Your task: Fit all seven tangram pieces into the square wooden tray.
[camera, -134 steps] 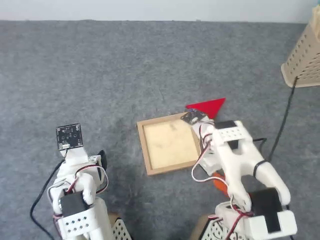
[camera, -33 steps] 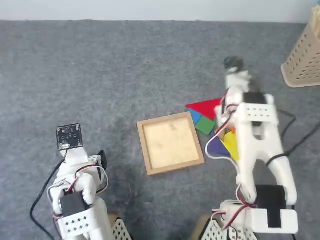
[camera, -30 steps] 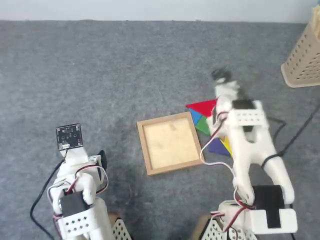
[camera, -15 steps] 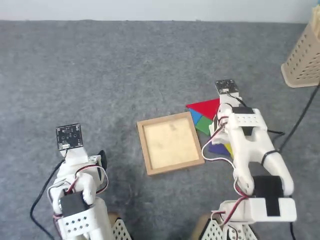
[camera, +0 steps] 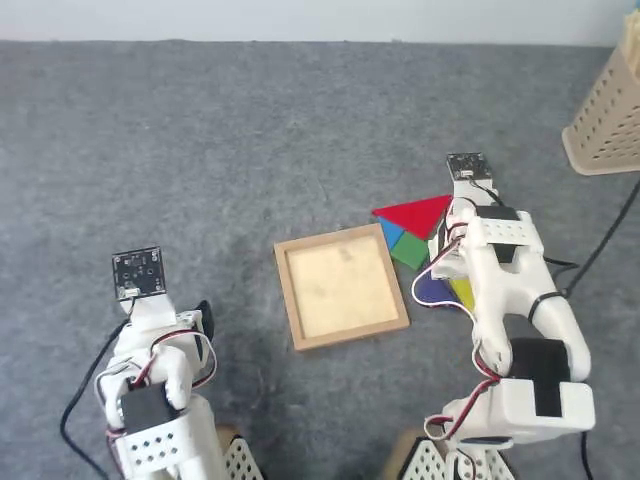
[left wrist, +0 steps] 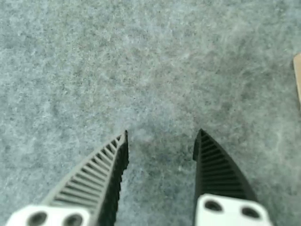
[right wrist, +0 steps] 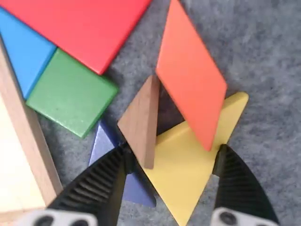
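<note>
Tray: the square wooden tray lies on the grey tabletop between the two arms, a little nearer the right arm.
Pieces, count: seven, all on the tabletop just beside the tray's right side, none inside it.
Right wrist view: all seven pieces are visible: a red triangle, a blue piece, a green square, a brown triangle, an orange parallelogram, a yellow triangle and a purple triangle.
Lie of the pieces: blue touches the tray rim and green sits against red and blue. Orange lies partly across yellow, and brown meets orange at one corner.
High view: five colours show, red, blue, green, purple and yellow. The right arm covers the brown and orange pieces.
Right claw: spread open and gripping nothing. It sits low over the cluster, one finger by the brown and purple pieces and the other beside the yellow one.
Left claw: spread open with nothing between its fingers, over bare tabletop. A sliver of the tray's edge shows at the side of its view.
Arms, count: two, and the left one is folded back well apart from the pieces.
Elsewhere: one perforated beige basket stands at the far right edge.
</note>
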